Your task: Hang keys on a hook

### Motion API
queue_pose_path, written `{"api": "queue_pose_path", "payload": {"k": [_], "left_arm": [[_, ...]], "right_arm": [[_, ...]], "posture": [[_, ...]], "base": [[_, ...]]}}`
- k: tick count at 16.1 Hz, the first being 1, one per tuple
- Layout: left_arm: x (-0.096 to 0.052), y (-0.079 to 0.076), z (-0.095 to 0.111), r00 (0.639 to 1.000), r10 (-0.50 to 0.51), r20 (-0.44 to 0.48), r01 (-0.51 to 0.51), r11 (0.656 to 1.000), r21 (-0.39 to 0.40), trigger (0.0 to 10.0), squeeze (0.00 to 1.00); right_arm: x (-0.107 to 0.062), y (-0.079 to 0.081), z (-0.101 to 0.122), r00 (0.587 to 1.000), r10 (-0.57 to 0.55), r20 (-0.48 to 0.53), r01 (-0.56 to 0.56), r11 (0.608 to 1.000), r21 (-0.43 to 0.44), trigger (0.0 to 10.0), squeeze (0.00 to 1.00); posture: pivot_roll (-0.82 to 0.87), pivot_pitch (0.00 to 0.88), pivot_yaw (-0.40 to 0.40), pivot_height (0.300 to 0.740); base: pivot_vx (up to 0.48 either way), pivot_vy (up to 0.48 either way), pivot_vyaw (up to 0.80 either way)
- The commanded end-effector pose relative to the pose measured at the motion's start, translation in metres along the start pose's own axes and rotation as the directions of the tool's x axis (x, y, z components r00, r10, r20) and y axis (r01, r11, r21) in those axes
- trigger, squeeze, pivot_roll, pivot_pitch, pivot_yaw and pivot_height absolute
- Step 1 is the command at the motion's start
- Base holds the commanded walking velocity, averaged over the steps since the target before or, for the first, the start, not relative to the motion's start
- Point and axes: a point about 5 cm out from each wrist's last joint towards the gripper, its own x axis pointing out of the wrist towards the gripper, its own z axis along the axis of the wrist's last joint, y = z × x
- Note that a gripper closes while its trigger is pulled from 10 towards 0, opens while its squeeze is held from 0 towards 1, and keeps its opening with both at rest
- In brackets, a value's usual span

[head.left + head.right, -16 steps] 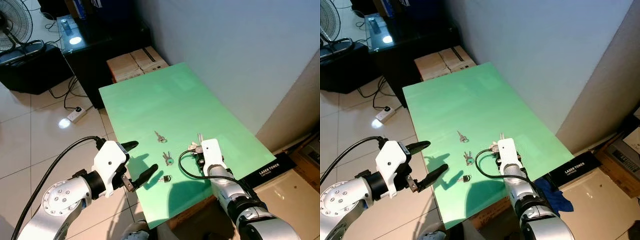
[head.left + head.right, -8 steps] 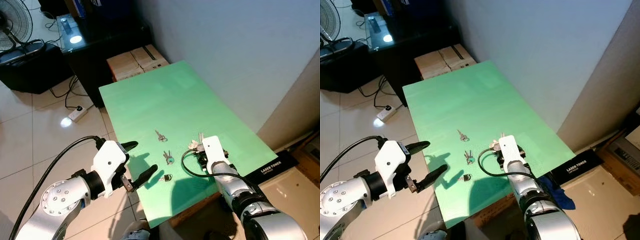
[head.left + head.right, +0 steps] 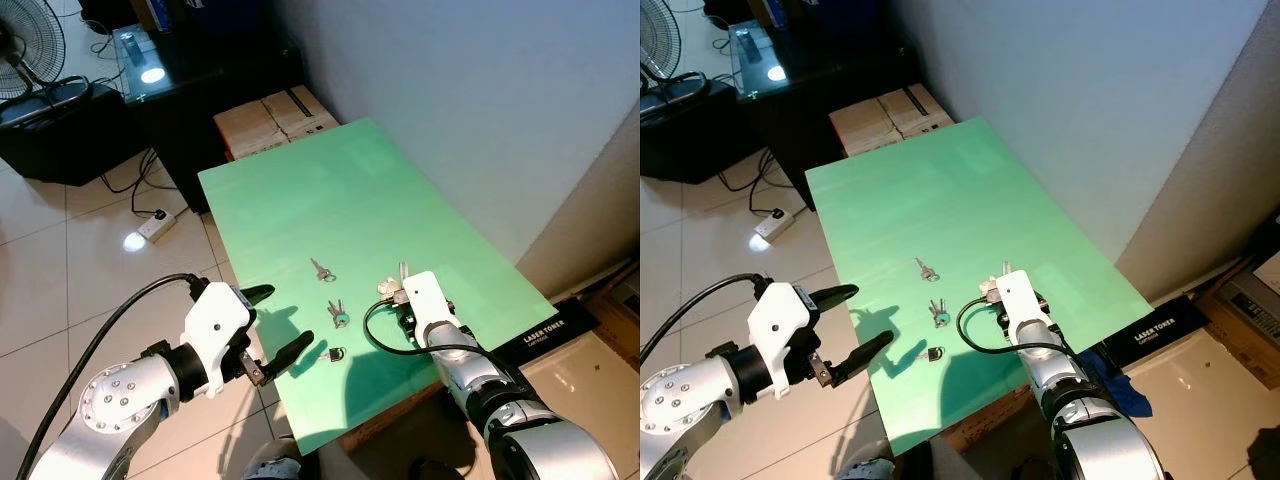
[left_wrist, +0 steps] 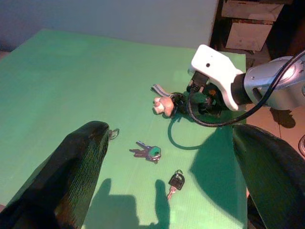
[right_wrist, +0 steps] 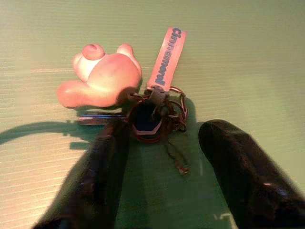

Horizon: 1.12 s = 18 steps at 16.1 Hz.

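On the green table (image 3: 300, 200) lie a silver key on a ring (image 3: 320, 271), a teal-headed pair of keys (image 3: 336, 317) and a black-headed key (image 3: 333, 354). A key bunch (image 5: 145, 119) with a pink plush charm (image 5: 102, 76) and a pink strap (image 5: 167, 57) lies about midway across the table. My right gripper (image 5: 164, 128) is low over this bunch, open, with its fingers on either side of the dark ring. My left gripper (image 3: 287, 316) hovers open at the table's near left edge, close to the black-headed key.
A wall runs along the table's right side. Cardboard boxes (image 3: 275, 120) stand beyond the far end, with a black cabinet (image 3: 180, 70) and a fan (image 3: 25, 40) behind. A power strip (image 3: 152, 228) lies on the tiled floor. A black toner box (image 3: 545, 335) sits at the right.
My right gripper has edged slightly farther over the key bunch. The left arm has barely shifted and the keys lie where they were.
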Motion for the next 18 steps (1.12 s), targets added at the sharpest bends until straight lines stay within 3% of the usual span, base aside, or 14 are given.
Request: {"api": "queue_pose_path", "payload": {"k": [1,7,18], "left_arm": [[-0.0037,-0.0003,0.0026,1.0,0.008,-0.004,-0.007,1.0,0.016,10.0,0.0],[-0.0043,-0.0002,0.0021,1.0,0.004,-0.006,-0.004,1.0,0.017,10.0,0.0],[-0.0018,-0.0001,0.0029,1.0,0.0,-0.002,0.0,1.0,0.015,10.0,0.0]], "right_arm": [[0.0002,0.0058,0.0013,1.0,0.017,-0.002,-0.017,1.0,-0.012,0.0,0.0],[-0.001,0.0138,-0.0002,1.0,0.031,0.0,-0.031,0.999,-0.006,0.0,0.0],[-0.0008,0.0116,-0.0003,1.0,0.026,0.0,-0.026,1.0,0.008,0.0,0.0]], "posture": [[0.22,0.166,0.129,0.74],[0.22,0.167,0.135,0.74],[0.22,0.163,0.137,0.74]], "base": [[0.0,0.0,0.0],[0.0,0.0,0.0],[0.0,0.0,0.0]]}}
